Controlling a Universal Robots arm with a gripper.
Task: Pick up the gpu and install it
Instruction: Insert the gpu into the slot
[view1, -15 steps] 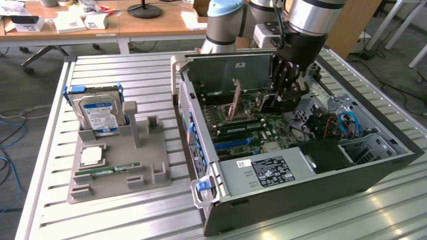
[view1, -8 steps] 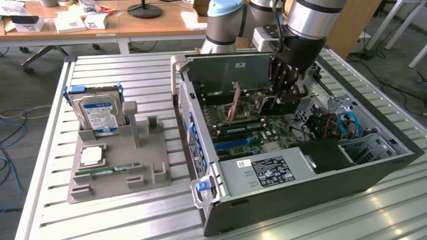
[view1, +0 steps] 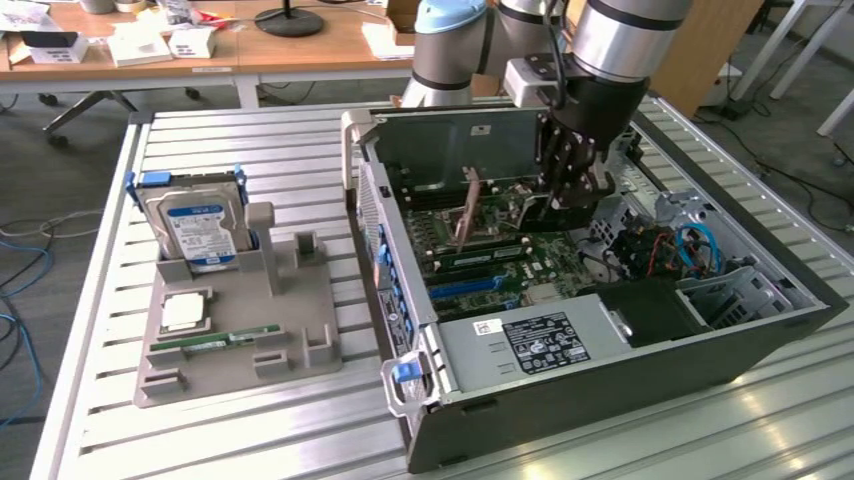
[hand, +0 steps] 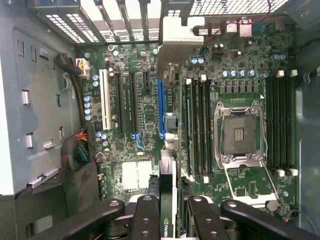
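Gripper (hand: 169, 212) around thin black gpu (hand: 168, 185)

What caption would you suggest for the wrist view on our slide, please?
Black-fingered gripper holding the thin black gpu card edge-on over the green motherboard, near the long blue expansion slot.

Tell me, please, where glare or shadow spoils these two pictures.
Exterior view: light glares off the table slats, and a pocket of the case is lost in shadow. Wrist view: the rear grille is washed out white, while the card in the pincer is dim against the evenly lit board.
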